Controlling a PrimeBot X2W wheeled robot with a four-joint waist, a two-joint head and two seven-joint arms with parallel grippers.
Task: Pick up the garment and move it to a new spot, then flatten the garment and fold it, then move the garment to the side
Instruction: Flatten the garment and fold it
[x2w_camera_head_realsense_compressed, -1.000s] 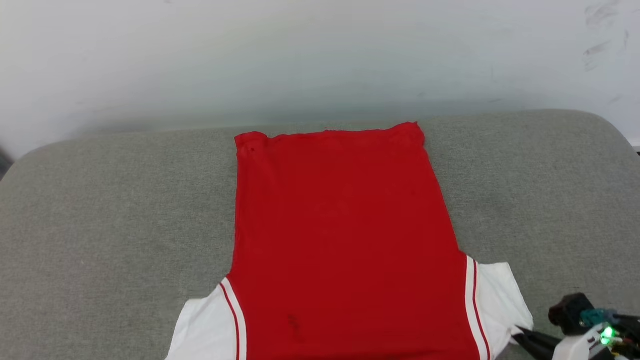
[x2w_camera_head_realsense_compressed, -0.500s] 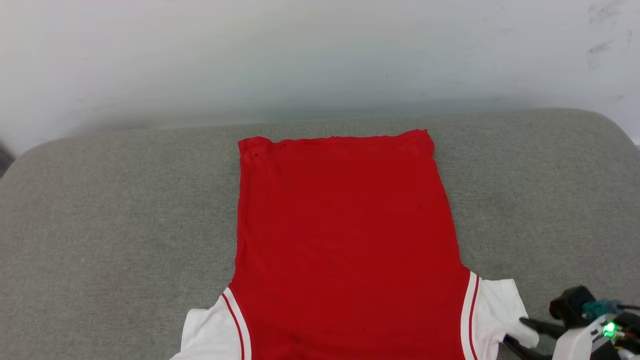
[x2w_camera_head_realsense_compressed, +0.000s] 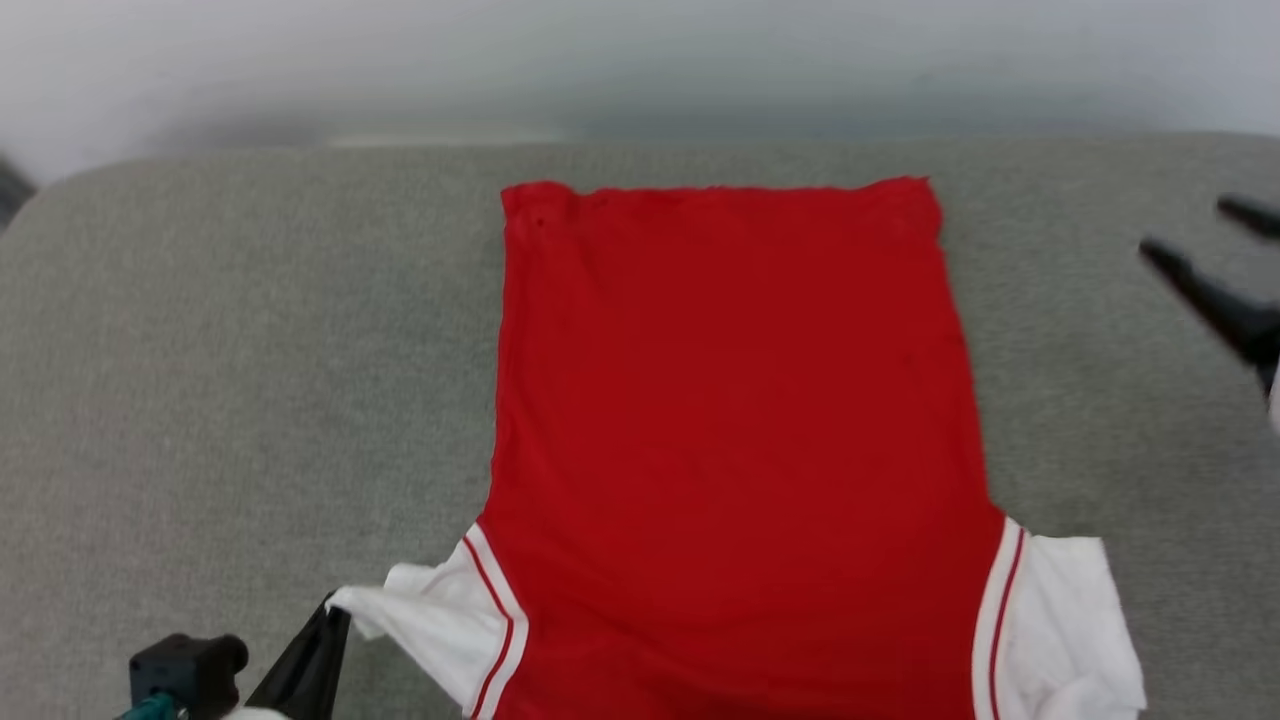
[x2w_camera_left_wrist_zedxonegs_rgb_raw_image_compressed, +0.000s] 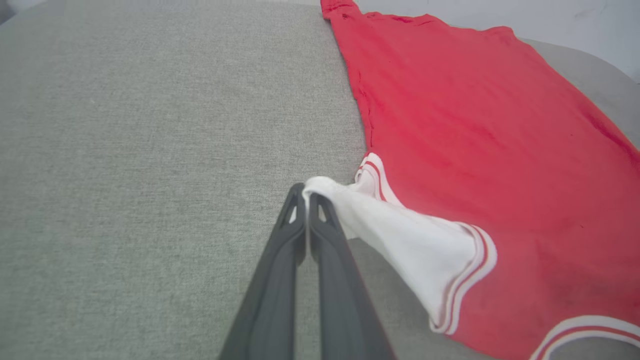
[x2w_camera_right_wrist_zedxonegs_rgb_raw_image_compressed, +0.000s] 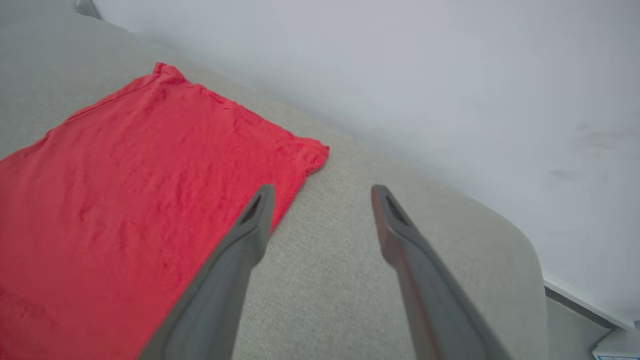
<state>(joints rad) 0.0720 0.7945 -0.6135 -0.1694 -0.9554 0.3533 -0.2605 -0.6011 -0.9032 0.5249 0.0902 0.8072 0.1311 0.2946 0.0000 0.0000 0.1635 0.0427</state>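
The garment (x2w_camera_head_realsense_compressed: 730, 400) is seen in the head view spread flat on a grey cushion (x2w_camera_head_realsense_compressed: 250, 350), with the red body smooth, the hem at the far side and the white sleeves at the near side. The left gripper (x2w_camera_head_realsense_compressed: 333, 608) is found at the lower left, clenched on the tip of the left sleeve (x2w_camera_head_realsense_compressed: 430, 620), which is drawn out into a point toward it. The rest of the garment lies to the right of this gripper and beyond it. The right gripper (x2w_camera_head_realsense_compressed: 1188, 226) is seen at the right edge, released, with its fingers spread and nothing between them. The garment lies to its left, apart from it. The right sleeve (x2w_camera_head_realsense_compressed: 1070, 620) is left loose on the cushion, well apart from that gripper.

In the left wrist view, the left gripper (x2w_camera_left_wrist_zedxonegs_rgb_raw_image_compressed: 305, 192) is shown with both fingers pressed together, and the sleeve's white tip is pinched between them. From the fingertips the sleeve (x2w_camera_left_wrist_zedxonegs_rgb_raw_image_compressed: 400, 240) is stretched as a taut ridge to the right, down to its striped trim. The red body (x2w_camera_left_wrist_zedxonegs_rgb_raw_image_compressed: 475, 150) is spread to the right of the gripper and beyond it. Bare cushion (x2w_camera_left_wrist_zedxonegs_rgb_raw_image_compressed: 150, 150) is seen to its left.

In the right wrist view, the right gripper (x2w_camera_right_wrist_zedxonegs_rgb_raw_image_compressed: 324, 190) is shown wide apart, with bare cushion (x2w_camera_right_wrist_zedxonegs_rgb_raw_image_compressed: 345, 235) between the fingers. The garment (x2w_camera_right_wrist_zedxonegs_rgb_raw_image_compressed: 125, 200) lies to the left, and one hem corner is seen just beyond the left finger. That finger is held above the fabric, without contact. A pale wall (x2w_camera_right_wrist_zedxonegs_rgb_raw_image_compressed: 450, 75) is seen beyond the cushion.
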